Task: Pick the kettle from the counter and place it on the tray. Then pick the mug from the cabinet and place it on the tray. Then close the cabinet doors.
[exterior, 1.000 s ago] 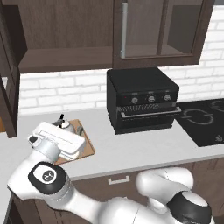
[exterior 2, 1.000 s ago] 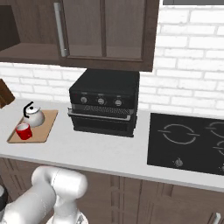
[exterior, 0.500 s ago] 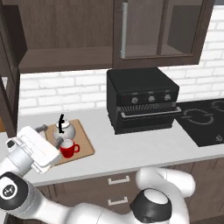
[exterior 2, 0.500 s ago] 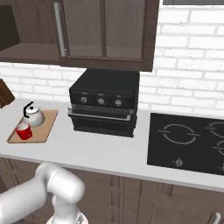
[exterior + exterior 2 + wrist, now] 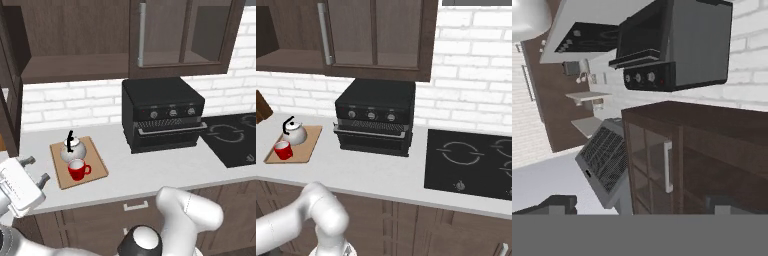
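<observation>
The wooden tray [image 5: 92, 167] [image 5: 310, 139] lies on the left of the grey-white counter [image 5: 150, 170]. On it stand the round silver kettle [image 5: 73, 150] [image 5: 295, 133] with its black handle, and in front of it the red mug [image 5: 77, 170] [image 5: 283, 150]. My gripper [image 5: 36, 169] hangs open and empty at the counter's front left, apart from the tray. In the hand view the gripper [image 5: 641, 204] faces the cabinet [image 5: 712, 150]. The left half of the wall cabinet [image 5: 75, 45] gapes open, its door [image 5: 9, 100] swung out. The right door [image 5: 165, 32] is shut.
A black toaster oven [image 5: 162, 112] [image 5: 376, 117] stands mid-counter, right of the tray. A black cooktop [image 5: 232, 142] [image 5: 471, 160] is set in the counter at the right. Dark drawers [image 5: 115, 215] run below. White brick wall behind.
My arm has swung left and down, off the tray to the counter's front left. The mug, hidden under the hand a second ago, now shows on the tray. Jaws stayed open.
</observation>
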Tool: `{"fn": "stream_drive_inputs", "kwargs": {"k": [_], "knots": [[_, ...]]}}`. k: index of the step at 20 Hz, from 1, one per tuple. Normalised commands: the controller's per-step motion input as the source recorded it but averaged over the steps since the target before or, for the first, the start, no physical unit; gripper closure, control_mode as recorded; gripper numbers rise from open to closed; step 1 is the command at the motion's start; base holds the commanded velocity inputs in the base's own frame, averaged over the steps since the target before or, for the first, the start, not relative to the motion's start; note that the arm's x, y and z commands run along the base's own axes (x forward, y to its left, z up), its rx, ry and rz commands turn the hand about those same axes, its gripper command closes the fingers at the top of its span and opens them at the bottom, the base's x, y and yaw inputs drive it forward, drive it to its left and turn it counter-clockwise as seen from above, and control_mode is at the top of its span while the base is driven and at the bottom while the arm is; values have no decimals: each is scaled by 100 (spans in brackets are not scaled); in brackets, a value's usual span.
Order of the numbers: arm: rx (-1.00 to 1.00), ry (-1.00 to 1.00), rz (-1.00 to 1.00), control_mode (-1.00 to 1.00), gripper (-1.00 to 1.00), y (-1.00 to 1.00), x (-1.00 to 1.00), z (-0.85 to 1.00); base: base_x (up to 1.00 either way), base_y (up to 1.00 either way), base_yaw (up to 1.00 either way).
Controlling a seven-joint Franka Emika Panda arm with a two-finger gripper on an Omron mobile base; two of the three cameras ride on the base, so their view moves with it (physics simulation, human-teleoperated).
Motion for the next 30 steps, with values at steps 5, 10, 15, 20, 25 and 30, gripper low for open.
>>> {"fn": "stream_drive_inputs", "kwargs": {"k": [5, 10, 15, 20, 25, 30], "knots": [[0, -5, 5, -100, -100, 37, -9, 20, 0, 0, 0], [0, -5, 8, -100, -100, 38, -1, 20, 0, 0, 0], [0, -4, 6, -100, -100, 32, -1, 40, 0, 0, 0], [0, 0, 0, -100, -100, 14, 3, 49, 0, 0, 0], [0, 0, -2, -100, -100, 2, 0, 43, 0, 0, 0], [0, 0, -9, -100, -100, -1, 0, 40, 0, 0, 0]]}}
